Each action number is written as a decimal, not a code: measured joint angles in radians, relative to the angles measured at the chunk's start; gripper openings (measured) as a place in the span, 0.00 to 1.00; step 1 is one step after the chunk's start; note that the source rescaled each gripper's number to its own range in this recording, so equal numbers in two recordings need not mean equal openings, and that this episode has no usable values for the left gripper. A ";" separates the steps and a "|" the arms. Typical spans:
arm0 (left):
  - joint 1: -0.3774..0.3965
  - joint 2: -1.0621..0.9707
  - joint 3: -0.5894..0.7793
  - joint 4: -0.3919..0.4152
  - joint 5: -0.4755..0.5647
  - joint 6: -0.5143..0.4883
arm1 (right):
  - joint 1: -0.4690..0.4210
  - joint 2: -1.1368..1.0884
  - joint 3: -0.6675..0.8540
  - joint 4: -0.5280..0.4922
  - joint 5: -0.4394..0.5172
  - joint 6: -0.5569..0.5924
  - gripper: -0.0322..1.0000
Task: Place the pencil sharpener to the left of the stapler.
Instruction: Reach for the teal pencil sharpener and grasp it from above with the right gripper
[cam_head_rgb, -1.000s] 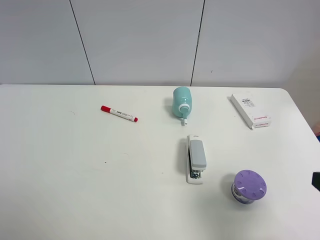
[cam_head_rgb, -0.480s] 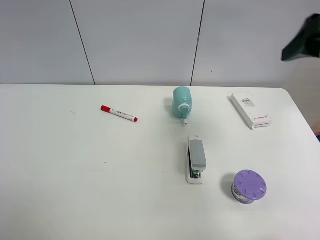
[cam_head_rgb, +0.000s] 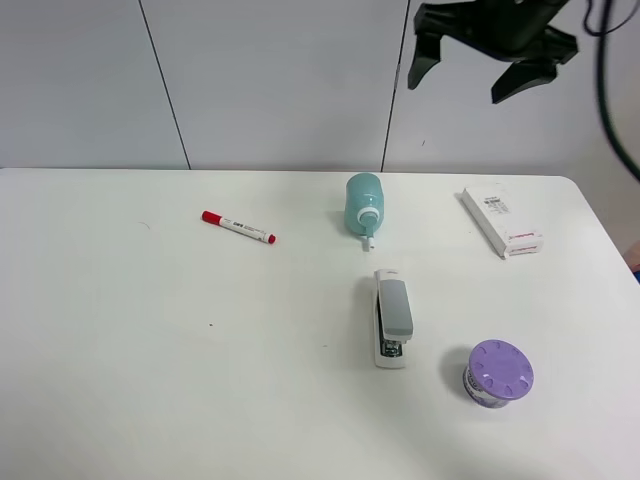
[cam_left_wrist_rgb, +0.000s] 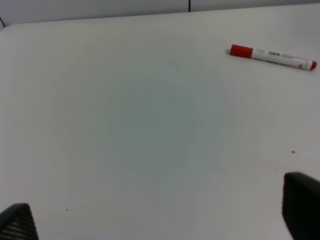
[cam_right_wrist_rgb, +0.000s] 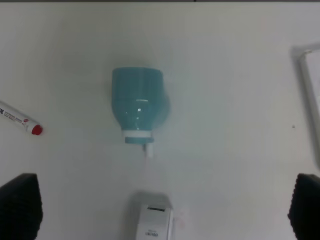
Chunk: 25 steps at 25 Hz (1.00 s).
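The teal pencil sharpener (cam_head_rgb: 363, 205) lies on its side at the back middle of the white table, its white nozzle pointing toward the front. The grey-topped stapler (cam_head_rgb: 392, 315) lies just in front of it, a small gap between them. My right gripper (cam_head_rgb: 462, 82) hangs open high above the back of the table, holding nothing. Its wrist view looks down on the sharpener (cam_right_wrist_rgb: 138, 102) and the stapler's end (cam_right_wrist_rgb: 152, 222), with dark fingertips (cam_right_wrist_rgb: 17, 207) wide apart. My left gripper (cam_left_wrist_rgb: 160, 215) is open over bare table and does not show in the exterior view.
A red-capped marker (cam_head_rgb: 238, 227) lies at the back left, also shown in the left wrist view as the marker (cam_left_wrist_rgb: 272, 56). A flat white box (cam_head_rgb: 501, 222) sits at the back right. A purple-lidded jar (cam_head_rgb: 499, 373) stands right of the stapler near the front.
My right arm rose from the table's right edge and swung left, now high above the back of the table. The objects have not moved.
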<state>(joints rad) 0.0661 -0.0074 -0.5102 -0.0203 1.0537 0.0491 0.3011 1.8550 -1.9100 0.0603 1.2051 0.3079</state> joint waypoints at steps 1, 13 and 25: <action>0.000 0.000 0.000 0.000 0.000 0.000 | 0.006 0.039 -0.035 0.000 0.001 0.004 1.00; 0.000 0.000 0.000 0.000 0.000 0.000 | 0.049 0.291 -0.122 0.022 0.012 0.043 1.00; 0.000 0.000 0.000 0.000 0.000 0.000 | 0.066 0.368 -0.122 -0.025 -0.020 0.090 1.00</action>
<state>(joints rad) 0.0661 -0.0074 -0.5102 -0.0203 1.0537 0.0491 0.3669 2.2226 -2.0325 0.0356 1.1849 0.3976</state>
